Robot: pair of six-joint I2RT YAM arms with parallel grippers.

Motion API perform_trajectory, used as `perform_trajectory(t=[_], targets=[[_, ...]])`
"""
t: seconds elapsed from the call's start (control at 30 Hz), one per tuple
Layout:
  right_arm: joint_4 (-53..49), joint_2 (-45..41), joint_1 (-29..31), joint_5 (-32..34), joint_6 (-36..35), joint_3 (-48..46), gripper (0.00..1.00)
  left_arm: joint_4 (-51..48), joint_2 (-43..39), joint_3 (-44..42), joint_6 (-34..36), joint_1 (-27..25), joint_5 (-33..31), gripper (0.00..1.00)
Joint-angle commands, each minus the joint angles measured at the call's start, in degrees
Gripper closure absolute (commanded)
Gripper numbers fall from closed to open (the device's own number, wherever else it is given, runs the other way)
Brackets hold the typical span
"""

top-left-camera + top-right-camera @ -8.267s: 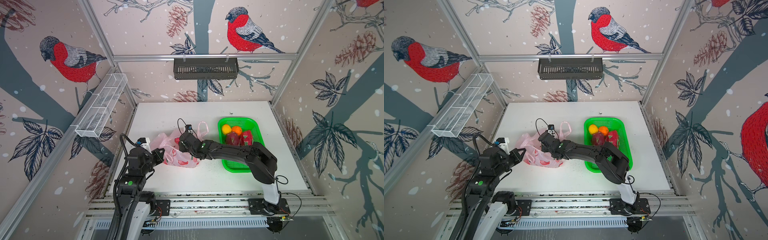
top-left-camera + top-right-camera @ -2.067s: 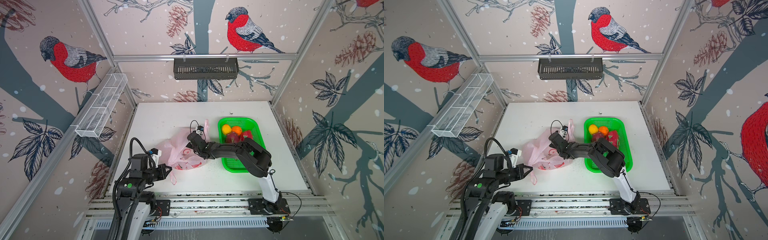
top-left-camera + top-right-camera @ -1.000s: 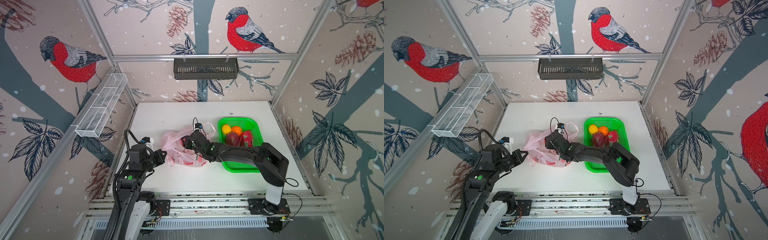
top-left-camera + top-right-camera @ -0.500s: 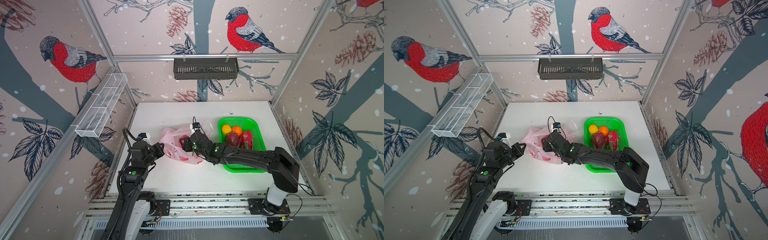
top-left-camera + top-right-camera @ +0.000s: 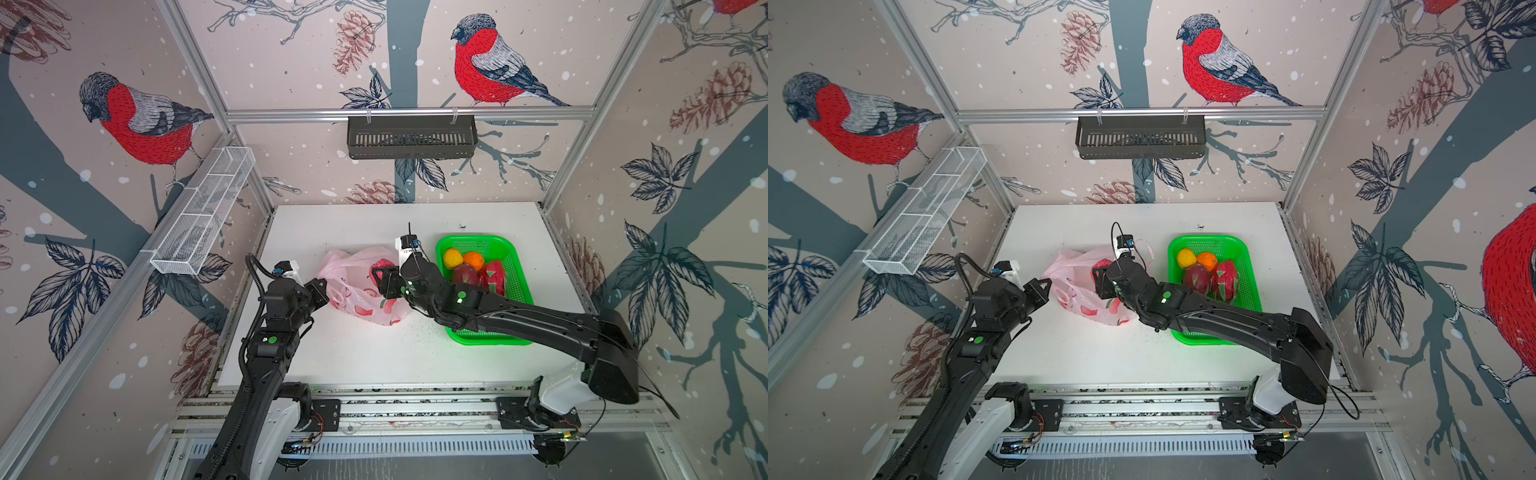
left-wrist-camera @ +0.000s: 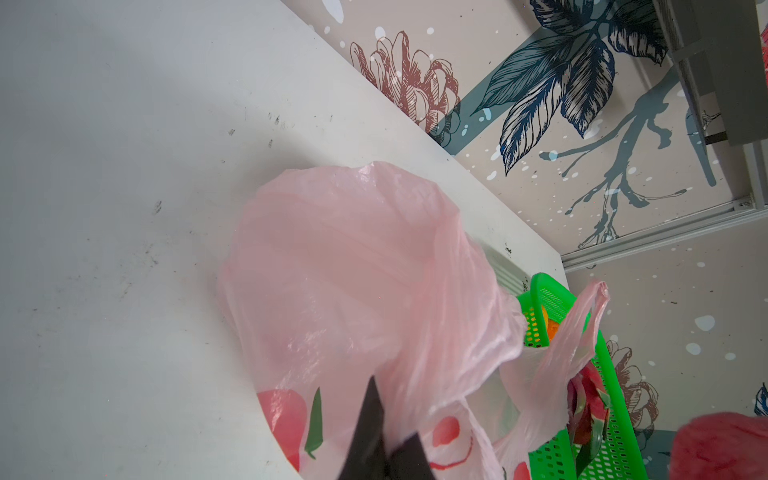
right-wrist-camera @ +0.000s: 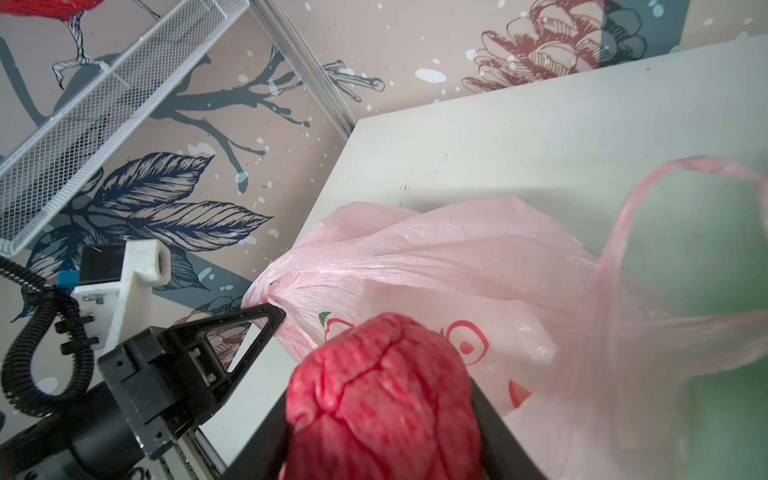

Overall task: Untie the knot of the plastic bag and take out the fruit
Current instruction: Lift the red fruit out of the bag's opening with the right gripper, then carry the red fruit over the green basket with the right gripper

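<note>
Starting with the left hand (image 5: 320, 286): clamped tight on a bunched-up end of the plastic bag (image 5: 357, 293), over on the bag's left side. Same pinch showing in the right wrist view, black fingertips (image 7: 272, 313) right on the gathered pink plastic. Compared with two seconds ago, sitting further from the near edge of the bench (image 5: 374, 353), still pinched shut, and dragging that end of the bag along with it.

Then the right hand (image 5: 380, 280), reaching in from the near right, about half spread and wrapped around the round red fruit (image 5: 381, 267) with a finger on each side. Holding it at the bag's open right end. Can't tell from above whether fully clear of the plastic. Also worth noting the right arm stretched out long across the near left corner of the green basket (image 5: 478, 241), versus reaching across with the elbow more bent two seconds ago.

As for the bag: lying on the bench just left of the basket, one handle loop (image 5: 1142, 245) flopped loose toward the far side.

Counting four pieces in the basket, same as eight seconds back: yellow ball (image 5: 452, 257), orange (image 5: 473, 261) and two dragon fruits (image 5: 492, 276) side by side just nearer.
</note>
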Motion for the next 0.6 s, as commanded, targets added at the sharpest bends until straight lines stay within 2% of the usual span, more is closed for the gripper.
perform_trajectory(t=[0.0, 0.2, 0.47, 0.57], targets=[[-2.30, -3.51, -0.92, 4.42, -0.92, -1.31, 0.78, 6.18, 1.56, -0.10, -0.23, 0.09, -0.19, 1.00], [-2.88, -11.28, -3.59, 9.69, -1.14, -6.75, 0.78, 8.74, 4.05, 0.08, 0.19, 0.16, 0.43, 1.00], [-8.43, -19.25, -10.29, 12.65, -0.09, -13.43, 0.78, 9.73, 4.79, -0.05, 0.44, 0.15, 1.17, 1.00], [-10.45, -21.74, -13.51, 12.42, 0.41, -16.82, 0.78, 9.66, 5.04, 0.17, 0.76, 0.17, 1.24, 0.88]])
